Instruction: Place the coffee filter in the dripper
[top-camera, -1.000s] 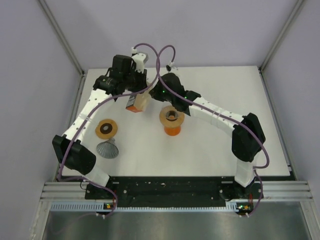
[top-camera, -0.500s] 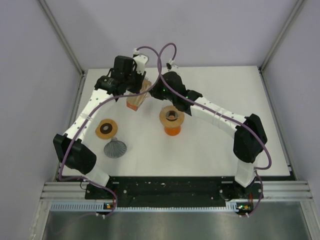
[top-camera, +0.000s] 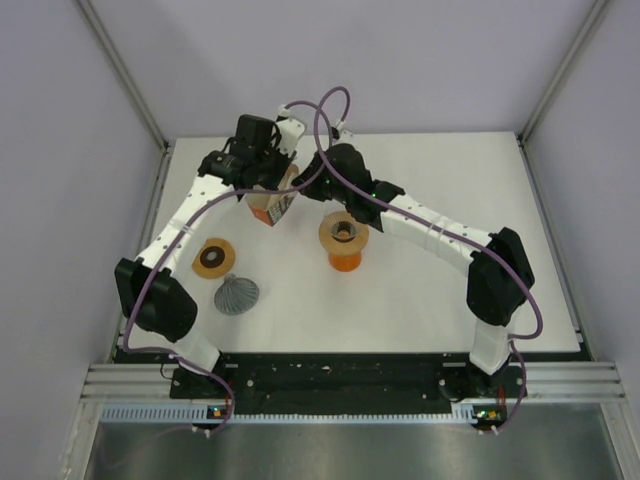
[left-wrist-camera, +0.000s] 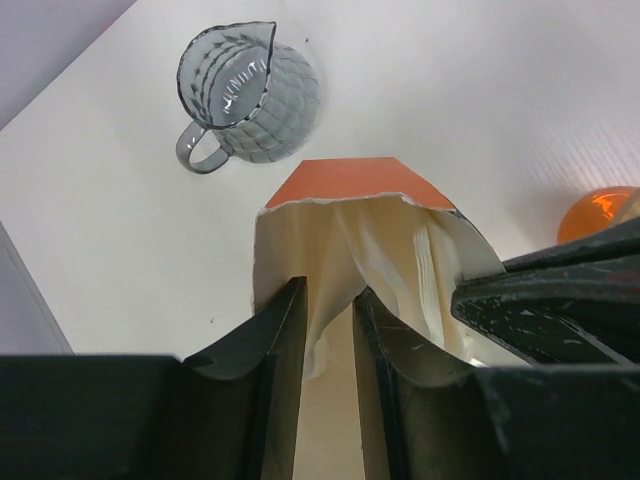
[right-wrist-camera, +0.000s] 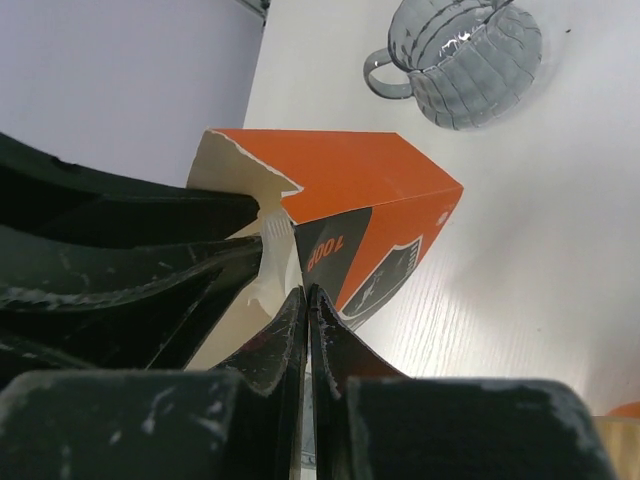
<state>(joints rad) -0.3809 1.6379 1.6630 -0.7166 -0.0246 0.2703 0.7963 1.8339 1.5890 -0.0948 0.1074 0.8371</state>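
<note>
White tabletop (top-camera: 420, 300) between pale lavender walls has one of each item on or above it: one orange filter box (top-camera: 270, 208), one orange dripper (top-camera: 343, 245), one grey ribbed glass pitcher (top-camera: 236, 295) and one flat brown disc (top-camera: 213, 257), with two arms reaching over them. Both arms meet at the box, which is held up tilted above the far left of the table with its torn top open. The left gripper (left-wrist-camera: 328, 292) comes down onto that opening, and cream paper of the coffee filter (left-wrist-camera: 390, 240) runs up out of the box and sits between its two part-open black fingers (left-wrist-camera: 275, 340); the rest of the paper is inside the box. The right gripper (right-wrist-camera: 306, 292) is clenched tight with no gap between its fingers, its tips right at the box's upper corner beside the left gripper, holding the box up. The dripper stands apart from the box, nearer and to the right, its top uncovered, with the right arm's forearm passing just behind it. Disc and pitcher lie nearer, to the left of the dripper, under the left arm's span.
</note>
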